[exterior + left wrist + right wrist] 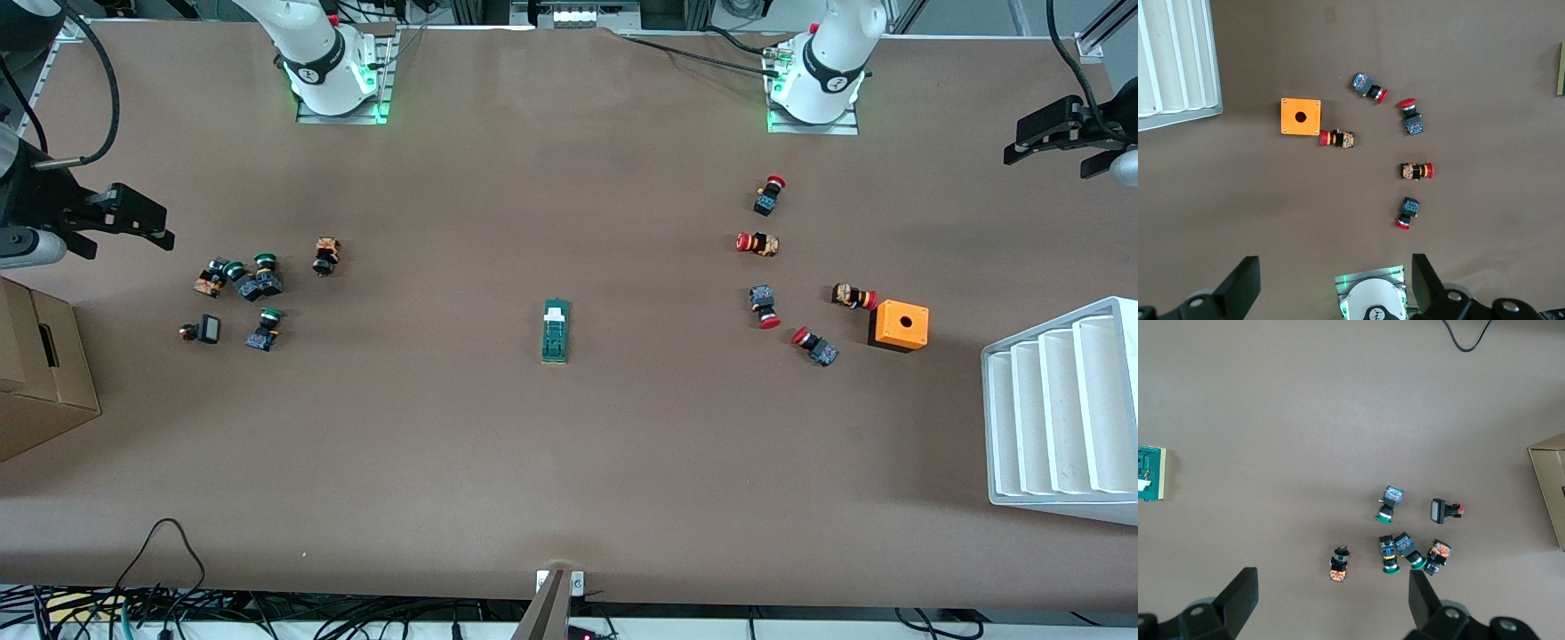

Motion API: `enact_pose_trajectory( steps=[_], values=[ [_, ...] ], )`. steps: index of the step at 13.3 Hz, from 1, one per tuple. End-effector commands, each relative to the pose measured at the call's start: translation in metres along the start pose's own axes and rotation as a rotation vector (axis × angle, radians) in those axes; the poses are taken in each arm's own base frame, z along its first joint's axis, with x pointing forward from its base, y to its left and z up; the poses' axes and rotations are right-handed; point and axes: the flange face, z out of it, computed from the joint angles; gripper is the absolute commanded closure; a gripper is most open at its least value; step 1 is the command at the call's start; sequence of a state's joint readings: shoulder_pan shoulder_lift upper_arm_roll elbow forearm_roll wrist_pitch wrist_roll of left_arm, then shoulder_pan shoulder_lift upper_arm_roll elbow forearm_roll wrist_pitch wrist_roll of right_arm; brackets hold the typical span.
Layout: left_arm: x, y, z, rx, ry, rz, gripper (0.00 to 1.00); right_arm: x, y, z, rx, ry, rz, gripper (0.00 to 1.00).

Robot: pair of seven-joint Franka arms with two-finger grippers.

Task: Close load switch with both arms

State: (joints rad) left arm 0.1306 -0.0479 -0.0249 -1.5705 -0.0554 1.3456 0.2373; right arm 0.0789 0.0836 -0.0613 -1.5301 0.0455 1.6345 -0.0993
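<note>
Load switch (556, 331): lengthwise toward bases, white end farthest | left claw (1331, 283), right claw (1331, 597): agape

Your front view looks down from high across the table (569, 462), facing both bases. Each wrist view hangs high, looking straight down — both share the load switch (556, 331) (1561, 69) (1151, 473) with it, at their edges.

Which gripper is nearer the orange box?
Left. The left gripper hangs open at the left arm's end of the table, near the orange box; the right gripper, also open, waits at the right arm's end.
</note>
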Motion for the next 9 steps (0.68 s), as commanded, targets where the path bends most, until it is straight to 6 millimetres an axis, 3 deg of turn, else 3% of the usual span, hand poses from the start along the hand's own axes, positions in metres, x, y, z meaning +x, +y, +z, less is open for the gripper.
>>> enact_pose_trajectory(
  steps=[1, 9],
  values=[
    [-0.0019, -0.0004, -0.0016, -0.017, 0.010, -0.003, 0.00, 0.0000, -0.0015, -0.0049, -0.018, 0.002, -0.010, 0.00],
    [-0.0008, 0.0070, -0.0020, -0.060, 0.023, 0.006, 0.00, 0.0002, 0.0023, -0.0077, -0.014, 0.007, -0.021, 0.00]
  ],
)
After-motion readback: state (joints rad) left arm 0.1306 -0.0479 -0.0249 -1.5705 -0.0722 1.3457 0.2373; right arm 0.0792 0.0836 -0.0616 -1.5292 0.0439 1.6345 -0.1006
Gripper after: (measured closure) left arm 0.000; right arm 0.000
